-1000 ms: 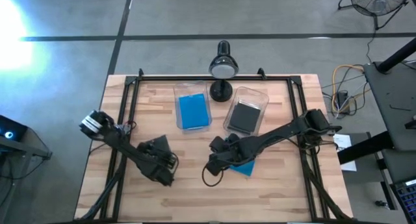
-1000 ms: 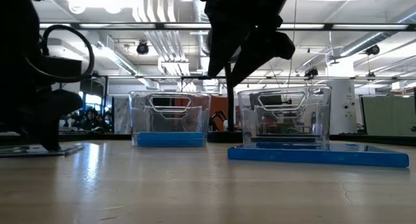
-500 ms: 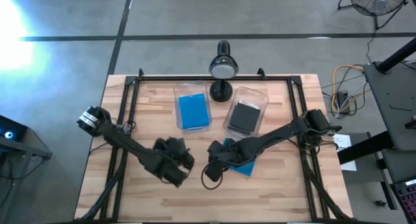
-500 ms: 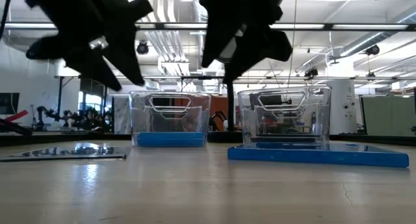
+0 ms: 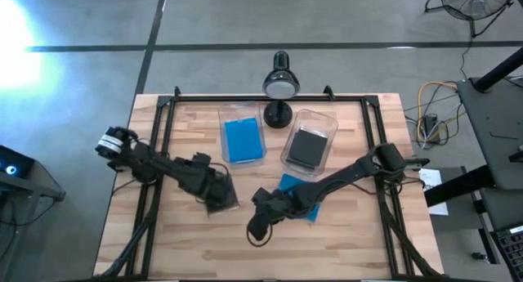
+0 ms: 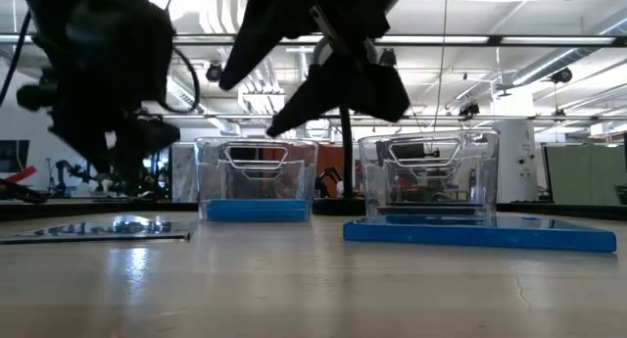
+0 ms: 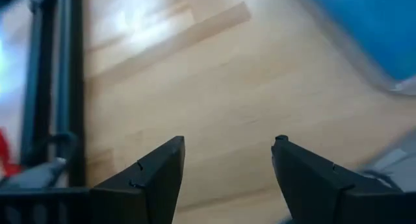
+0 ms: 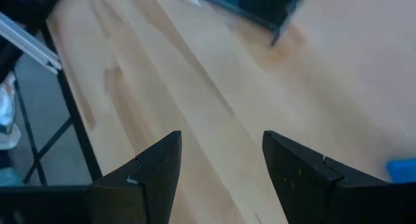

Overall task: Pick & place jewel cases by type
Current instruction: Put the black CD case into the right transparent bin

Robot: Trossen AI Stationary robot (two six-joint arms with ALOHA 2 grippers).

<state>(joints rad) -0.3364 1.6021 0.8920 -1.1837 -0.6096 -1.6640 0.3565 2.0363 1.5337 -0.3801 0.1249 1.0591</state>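
A blue jewel case (image 5: pixel 288 184) (image 6: pixel 480 235) lies flat on the table, partly under my right arm. A silvery clear case (image 5: pixel 223 203) (image 6: pixel 98 230) also lies flat, just below my left gripper (image 5: pixel 212 192) (image 7: pixel 227 143). That gripper is open and hovers above the wood. My right gripper (image 5: pixel 260 221) (image 8: pixel 221 136) is open too. It hangs over bare table, toward the near edge from the blue case, and touches nothing. A dark flat shape (image 8: pixel 250 6) shows beyond its fingers.
Two clear bins stand at the far middle: one with blue cases (image 5: pixel 243 136) (image 6: pixel 257 181), one with dark cases (image 5: pixel 309 145) (image 6: pixel 428 176). A black desk lamp (image 5: pixel 279 86) stands between them at the far edge. A black frame rail (image 5: pixel 155 143) borders the table.
My left gripper has risen from the silvery case at the table's surface and shifted a little toward the far edge; the case stays flat on the wood. My right gripper has moved toward the near left, away from the blue case.
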